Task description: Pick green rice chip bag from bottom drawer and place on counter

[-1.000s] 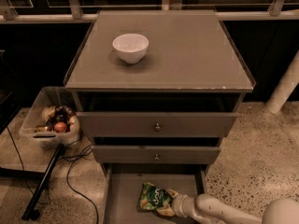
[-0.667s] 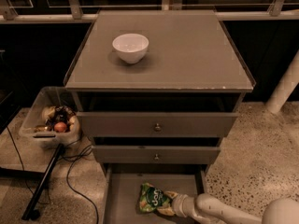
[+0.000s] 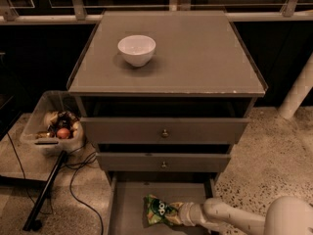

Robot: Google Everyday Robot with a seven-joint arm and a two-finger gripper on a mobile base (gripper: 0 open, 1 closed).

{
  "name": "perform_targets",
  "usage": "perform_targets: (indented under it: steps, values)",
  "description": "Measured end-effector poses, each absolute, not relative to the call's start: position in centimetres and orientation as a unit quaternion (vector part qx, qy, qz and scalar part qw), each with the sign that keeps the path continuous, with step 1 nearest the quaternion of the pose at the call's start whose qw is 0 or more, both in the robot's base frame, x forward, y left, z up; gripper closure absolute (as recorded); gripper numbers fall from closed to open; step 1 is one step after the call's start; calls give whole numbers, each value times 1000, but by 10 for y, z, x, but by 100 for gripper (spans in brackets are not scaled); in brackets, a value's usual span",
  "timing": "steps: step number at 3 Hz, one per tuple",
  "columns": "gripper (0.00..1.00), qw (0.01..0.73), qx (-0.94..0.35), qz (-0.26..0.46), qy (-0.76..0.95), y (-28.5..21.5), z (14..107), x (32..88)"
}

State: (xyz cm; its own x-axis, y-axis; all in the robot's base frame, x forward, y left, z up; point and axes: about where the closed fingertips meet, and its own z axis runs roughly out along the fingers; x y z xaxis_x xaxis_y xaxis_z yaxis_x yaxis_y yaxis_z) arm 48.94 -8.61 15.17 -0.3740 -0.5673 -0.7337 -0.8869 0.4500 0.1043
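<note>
The green rice chip bag (image 3: 159,210) lies on the floor of the open bottom drawer (image 3: 128,204), near its middle. My gripper (image 3: 180,213) reaches into the drawer from the lower right on a white arm and is at the bag's right end, touching it. The counter (image 3: 195,58) is the flat grey-brown top of the cabinet above, with a thin raised rim.
A white bowl (image 3: 136,49) stands on the counter's left half. The two upper drawers (image 3: 165,130) stick out slightly over the bottom drawer. A clear bin of items (image 3: 53,129) and black cables (image 3: 78,170) sit on the floor to the left. A white post (image 3: 298,89) stands at right.
</note>
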Motion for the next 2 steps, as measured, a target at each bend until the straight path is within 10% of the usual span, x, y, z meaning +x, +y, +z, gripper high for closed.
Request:
perform_targets:
  steps: [2]
  values:
    - [100,335,-465,286,768,-108,198,487]
